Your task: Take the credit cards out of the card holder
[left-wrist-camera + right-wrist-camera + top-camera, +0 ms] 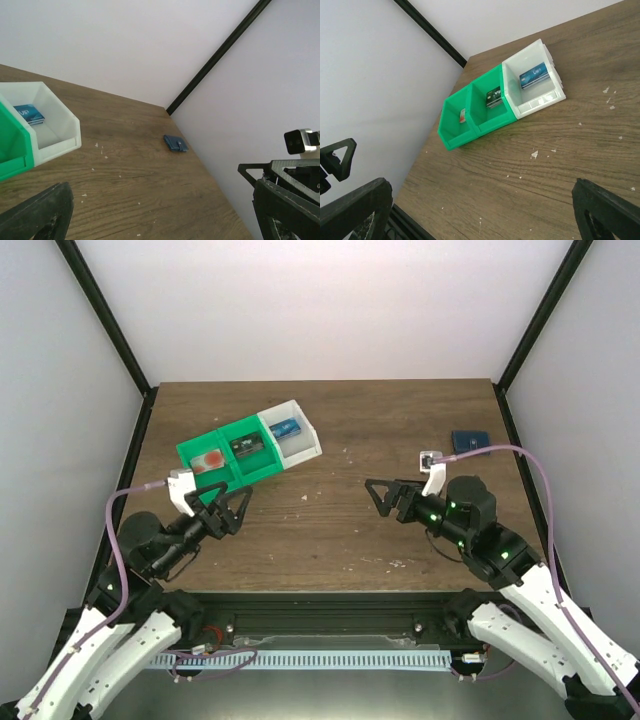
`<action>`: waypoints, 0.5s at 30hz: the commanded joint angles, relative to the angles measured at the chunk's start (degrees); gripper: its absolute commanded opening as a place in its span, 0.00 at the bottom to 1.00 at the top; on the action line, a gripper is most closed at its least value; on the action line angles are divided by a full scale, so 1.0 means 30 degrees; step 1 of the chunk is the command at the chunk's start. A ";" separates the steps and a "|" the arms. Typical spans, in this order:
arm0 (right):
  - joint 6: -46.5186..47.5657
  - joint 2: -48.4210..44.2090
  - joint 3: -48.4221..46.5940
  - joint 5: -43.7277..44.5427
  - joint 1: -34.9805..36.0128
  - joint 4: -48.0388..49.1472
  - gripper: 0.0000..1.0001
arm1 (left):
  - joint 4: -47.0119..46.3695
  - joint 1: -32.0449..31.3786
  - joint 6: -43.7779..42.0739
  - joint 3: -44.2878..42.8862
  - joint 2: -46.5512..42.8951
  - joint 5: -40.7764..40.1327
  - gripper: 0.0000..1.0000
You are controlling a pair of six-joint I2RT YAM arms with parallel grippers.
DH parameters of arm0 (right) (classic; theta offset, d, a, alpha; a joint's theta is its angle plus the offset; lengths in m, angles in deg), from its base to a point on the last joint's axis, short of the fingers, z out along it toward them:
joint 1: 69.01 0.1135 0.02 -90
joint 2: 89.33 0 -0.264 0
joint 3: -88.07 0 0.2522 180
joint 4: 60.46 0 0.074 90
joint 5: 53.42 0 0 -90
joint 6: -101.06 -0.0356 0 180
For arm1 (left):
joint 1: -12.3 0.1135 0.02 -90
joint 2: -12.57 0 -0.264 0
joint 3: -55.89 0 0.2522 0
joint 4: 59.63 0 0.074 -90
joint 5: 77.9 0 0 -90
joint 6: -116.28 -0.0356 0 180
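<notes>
The card holder (470, 441) was seen lying flat and closed on the desk (330, 540), far over at the right-hand side, close to the right wall and towards the back edge. Nothing was touching it. In the overhead view its long axis was judged to run roughly left to right, slightly skewed to the desk edge. In the left wrist view it appeared as a small dark blue rectangle (175, 143) just beside the foot of the wall.

The right fingers (385, 488) were spread fully apart and nothing was held between them. They were aimed leftward at the middle of the desk, so the card holder lay behind and to the right of them, further back than the wrist. It was absent from the right wrist view, where only the green tray (475, 117) and the white tray (535, 85) were shown.

The left fingers (232, 502) were likewise wide apart and empty, held near the green tray (230, 452) and well apart from the card holder, with most of the desk's width lying between.

The right arm was therefore judged the nearer. A turn to the right and a reach backward would probably be needed before the card holder could be taken across its shorter side.
</notes>
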 commanded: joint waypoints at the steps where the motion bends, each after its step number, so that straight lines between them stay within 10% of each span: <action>1: -0.0152 -0.0256 0.0235 0.0316 -0.0166 0.0661 1.00 | -0.0197 -0.0089 -0.0580 0.0268 -0.0462 -0.0307 1.00; 15: 0.1748 0.6503 -0.0244 0.7249 -0.0759 0.2581 1.00 | -0.0988 -0.0085 -0.3859 0.0948 0.0995 -0.1363 1.00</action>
